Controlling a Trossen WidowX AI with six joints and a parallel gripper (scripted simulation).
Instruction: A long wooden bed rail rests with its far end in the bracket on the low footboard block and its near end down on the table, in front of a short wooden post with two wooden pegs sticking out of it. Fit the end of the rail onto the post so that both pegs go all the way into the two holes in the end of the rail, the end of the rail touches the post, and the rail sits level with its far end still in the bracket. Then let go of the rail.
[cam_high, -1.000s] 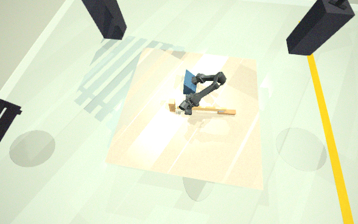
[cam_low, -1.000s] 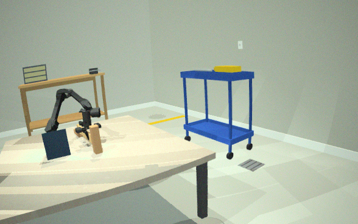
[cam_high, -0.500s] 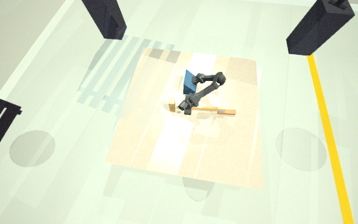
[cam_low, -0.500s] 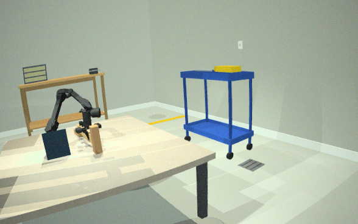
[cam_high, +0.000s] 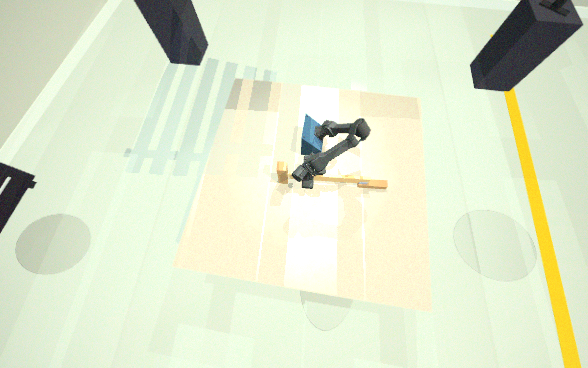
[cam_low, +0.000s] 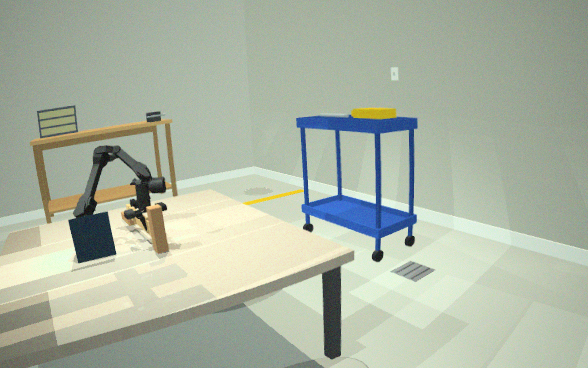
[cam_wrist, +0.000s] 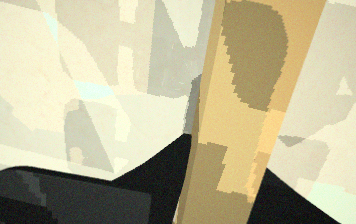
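The gripper (cam_high: 306, 179) was closed on the rail (cam_high: 345, 180), its fingers held a little apart by the wood, gripping it near the end that faces the post (cam_high: 282, 171). In the top view the rail ran across the middle of the table (cam_high: 225, 240), from the gripper toward the footboard block (cam_high: 376, 184), which sat nearer the right edge; a small grey piece showed at that far end. The post stood just beside the gripper on its left, and whether the rail end touched it could not be told, as the arm hid the joint. The pegs were not discernible. In the wrist view the rail (cam_wrist: 245, 125) ran up the frame, slightly tilted, above the table. A blue box (cam_high: 311, 136) stood at the arm's base, toward the far edge. No writing or labels could be read anywhere
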